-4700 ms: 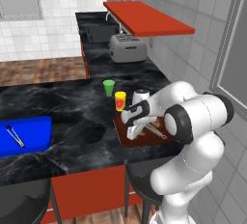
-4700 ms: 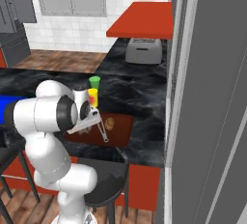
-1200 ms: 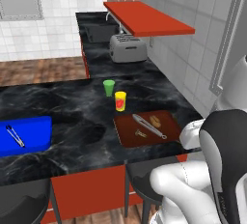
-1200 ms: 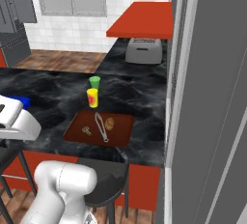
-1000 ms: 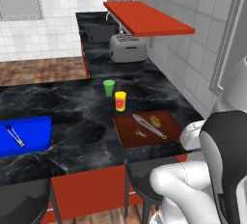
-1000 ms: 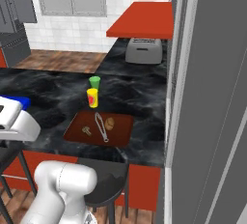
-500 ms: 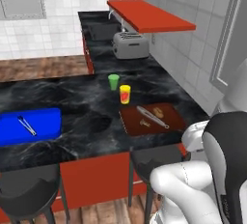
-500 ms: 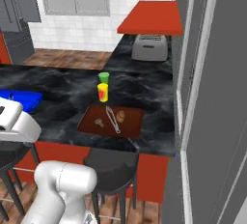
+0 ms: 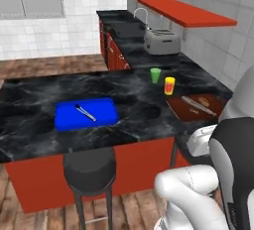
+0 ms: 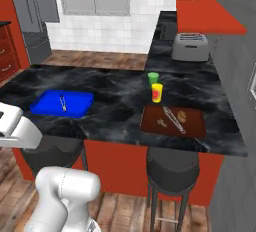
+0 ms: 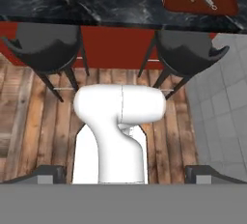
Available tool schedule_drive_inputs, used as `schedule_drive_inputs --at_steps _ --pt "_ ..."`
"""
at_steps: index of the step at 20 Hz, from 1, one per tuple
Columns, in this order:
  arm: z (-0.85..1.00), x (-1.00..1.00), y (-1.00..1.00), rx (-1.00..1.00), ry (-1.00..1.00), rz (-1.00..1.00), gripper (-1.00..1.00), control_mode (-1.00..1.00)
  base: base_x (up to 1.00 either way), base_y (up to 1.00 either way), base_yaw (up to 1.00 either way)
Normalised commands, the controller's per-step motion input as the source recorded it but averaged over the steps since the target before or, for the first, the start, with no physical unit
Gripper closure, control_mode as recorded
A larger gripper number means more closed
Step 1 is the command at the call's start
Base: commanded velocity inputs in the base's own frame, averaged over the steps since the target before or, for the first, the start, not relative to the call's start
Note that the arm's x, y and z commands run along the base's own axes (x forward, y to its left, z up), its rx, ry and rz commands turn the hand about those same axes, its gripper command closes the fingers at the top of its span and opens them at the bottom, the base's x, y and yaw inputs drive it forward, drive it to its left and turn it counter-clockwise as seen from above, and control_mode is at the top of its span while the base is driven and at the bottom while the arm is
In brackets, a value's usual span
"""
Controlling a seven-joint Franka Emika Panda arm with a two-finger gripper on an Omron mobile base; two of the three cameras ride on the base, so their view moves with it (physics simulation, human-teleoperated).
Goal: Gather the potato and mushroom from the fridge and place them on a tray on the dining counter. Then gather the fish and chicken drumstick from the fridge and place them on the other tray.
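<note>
I see the blue tray left of centre in the left base view, flat on the dining counter, with a thin utensil lying in it. In the hand view my gripper sits at the bottom edge, jaws spread wide and empty, above my own base and the wood floor, with two dark stools further ahead.
</note>
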Motion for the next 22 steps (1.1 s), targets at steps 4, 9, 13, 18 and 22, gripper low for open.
schedule_drive_inputs --at_steps 4,9,13,18,22 --pt "0.00 0.00 0.00 0.00 0.00 0.00 -1.00 1.00 -0.10 1.00 0.00" --pt "0.00 0.00 0.00 0.00 0.00 0.00 -1.00 1.00 -0.01 1.00 0.00" --pt "0.00 0.00 0.00 0.00 0.00 0.00 -1.00 1.00 0.00 1.00 0.00" --pt "0.00 0.00 0.00 0.00 0.00 0.00 -1.00 1.00 0.02 1.00 -0.01" --pt "0.00 0.00 0.00 0.00 0.00 0.00 -1.00 1.00 0.20 1.00 -0.03"
